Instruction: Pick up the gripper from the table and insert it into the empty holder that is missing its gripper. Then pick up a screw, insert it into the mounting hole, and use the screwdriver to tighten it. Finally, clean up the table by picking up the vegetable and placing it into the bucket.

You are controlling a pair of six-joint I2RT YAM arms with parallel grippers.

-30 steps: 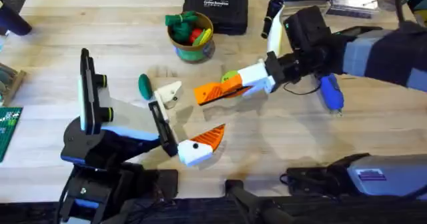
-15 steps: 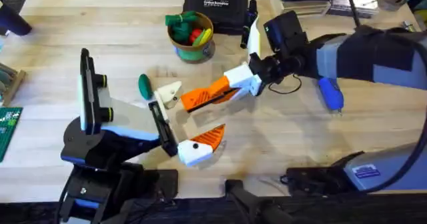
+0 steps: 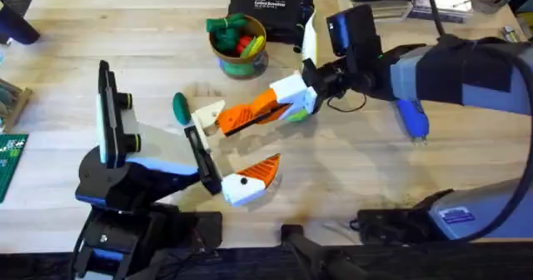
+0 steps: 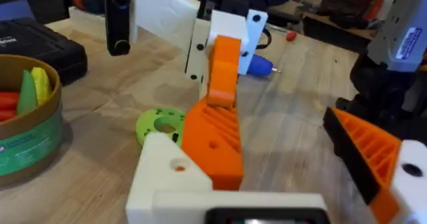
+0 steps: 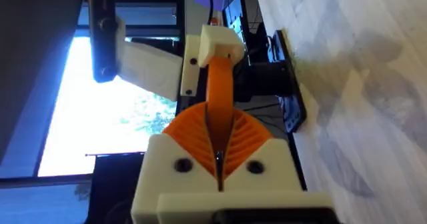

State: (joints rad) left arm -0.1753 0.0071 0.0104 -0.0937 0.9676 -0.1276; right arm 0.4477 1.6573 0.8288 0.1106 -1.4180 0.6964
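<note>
Since the earlier frames, the right gripper (image 3: 250,113) has travelled leftward across the desk with the gripper (image 3: 236,117) clamped between its pads, and the wedge tip now reaches the holder (image 3: 208,115), where before it was well short of it. In the left wrist view the orange wedge (image 4: 215,134) lies against the side of the white holder block (image 4: 170,174); whether it is seated cannot be told. In the right wrist view the right arm's orange ribbed pads (image 5: 193,134) are pressed together on the thin orange piece (image 5: 219,94), which stands edge-on between them.

The left gripper (image 3: 229,151) rests near the middle of the desk, its jaws spread wide: one finger is the bare holder, the other carries an orange pad (image 3: 260,172) nearer the front edge.

The vegetable (image 3: 181,106) lies on the table (image 3: 100,30) just beside the holder, on its left. The bucket (image 3: 239,45) stands toward the rear edge near the centre, with coloured toy pieces inside. The screwdriver (image 3: 413,117) lies toward the right side, partly under the right arm. A bright green disc (image 4: 160,124) lies flat on the desk beneath the right gripper. A black case (image 3: 268,12) sits at the rear edge beside the bucket.
</note>
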